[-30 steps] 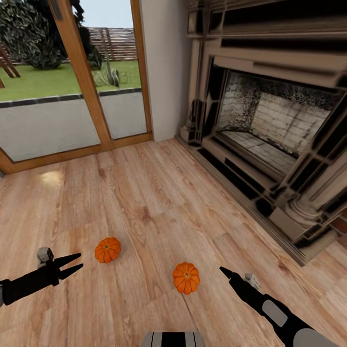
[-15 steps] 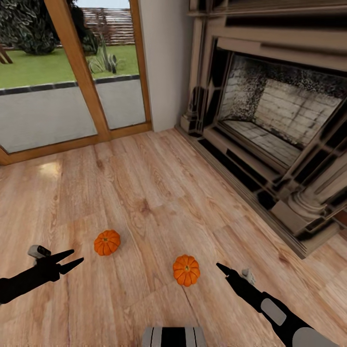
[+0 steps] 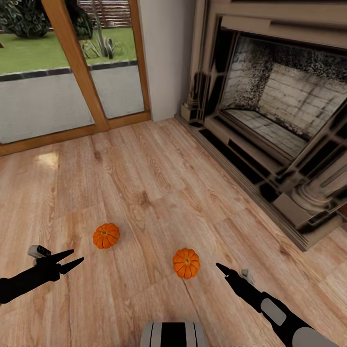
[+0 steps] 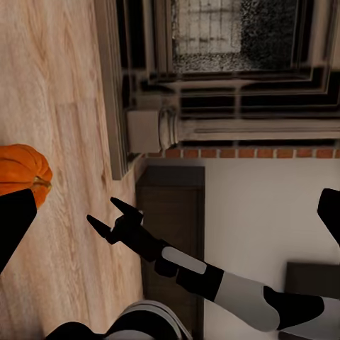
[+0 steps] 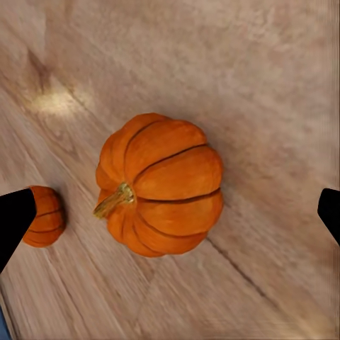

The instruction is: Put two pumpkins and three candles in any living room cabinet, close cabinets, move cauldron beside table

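The right gripper [image 3: 220, 267], fingers spread wide, pointed at the nearer pumpkin [image 3: 186, 262] on the wood floor [image 3: 159, 193]: round, orange, dark-ribbed, with a short tan stem. The left gripper [image 3: 72, 258], also parted and empty, hovered near the second pumpkin [image 3: 106, 235], equally ribbed. Beyond stood the fireplace [image 3: 274, 111] and a glass door [image 3: 48, 77].

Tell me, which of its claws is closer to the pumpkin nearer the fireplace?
Right. The right gripper sits just beside that pumpkin; the left gripper is far across the floor, nearer the other pumpkin.
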`<state>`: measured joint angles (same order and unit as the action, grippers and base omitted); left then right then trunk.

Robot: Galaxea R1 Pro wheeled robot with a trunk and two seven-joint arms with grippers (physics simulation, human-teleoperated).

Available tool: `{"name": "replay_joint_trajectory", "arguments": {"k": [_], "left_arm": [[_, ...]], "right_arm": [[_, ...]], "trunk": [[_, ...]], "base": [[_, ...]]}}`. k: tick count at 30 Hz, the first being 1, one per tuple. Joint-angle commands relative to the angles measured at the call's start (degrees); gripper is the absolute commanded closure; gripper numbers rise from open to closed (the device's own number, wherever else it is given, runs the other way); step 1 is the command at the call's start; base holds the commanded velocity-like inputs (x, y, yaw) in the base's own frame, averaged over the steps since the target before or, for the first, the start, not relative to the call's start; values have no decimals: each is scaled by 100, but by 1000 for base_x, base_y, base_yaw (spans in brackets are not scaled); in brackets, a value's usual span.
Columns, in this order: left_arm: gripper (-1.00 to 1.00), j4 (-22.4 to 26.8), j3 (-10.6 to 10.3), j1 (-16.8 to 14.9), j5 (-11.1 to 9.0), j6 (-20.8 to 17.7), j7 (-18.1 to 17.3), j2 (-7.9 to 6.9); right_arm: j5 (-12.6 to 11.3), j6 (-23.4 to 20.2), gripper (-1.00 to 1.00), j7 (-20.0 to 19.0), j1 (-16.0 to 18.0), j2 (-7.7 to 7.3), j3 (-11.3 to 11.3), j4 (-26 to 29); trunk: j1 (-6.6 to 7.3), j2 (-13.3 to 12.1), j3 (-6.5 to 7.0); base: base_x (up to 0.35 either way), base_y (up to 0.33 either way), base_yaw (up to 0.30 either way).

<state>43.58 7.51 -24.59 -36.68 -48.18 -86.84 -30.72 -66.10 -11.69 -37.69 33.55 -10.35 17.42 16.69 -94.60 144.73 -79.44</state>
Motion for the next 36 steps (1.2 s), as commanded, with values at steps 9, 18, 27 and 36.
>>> {"name": "replay_joint_trajectory", "arguments": {"k": [9,18,27,36], "left_arm": [[-100,1,4,-1,-6,-60,-18,-4],[-100,-1,3,-1,-6,-60,-18,-3],[-100,-3,5,-1,-11,-60,-22,-4],[-100,-23,9,-1,-6,-60,-22,-4]], "right_arm": [[-27,-35,-100,-78,3,-2,31,46],[169,-35,-100,-346,3,-2,34,53],[183,-29,-100,-353,3,-2,34,53],[185,-24,-100,-353,3,-2,34,53]], "trunk": [[-22,14,-204],[-45,26,-403],[-50,28,-447],[-50,28,-447]], "base": [[0,0,0],[0,0,0],[0,0,0],[79,76,0]]}}
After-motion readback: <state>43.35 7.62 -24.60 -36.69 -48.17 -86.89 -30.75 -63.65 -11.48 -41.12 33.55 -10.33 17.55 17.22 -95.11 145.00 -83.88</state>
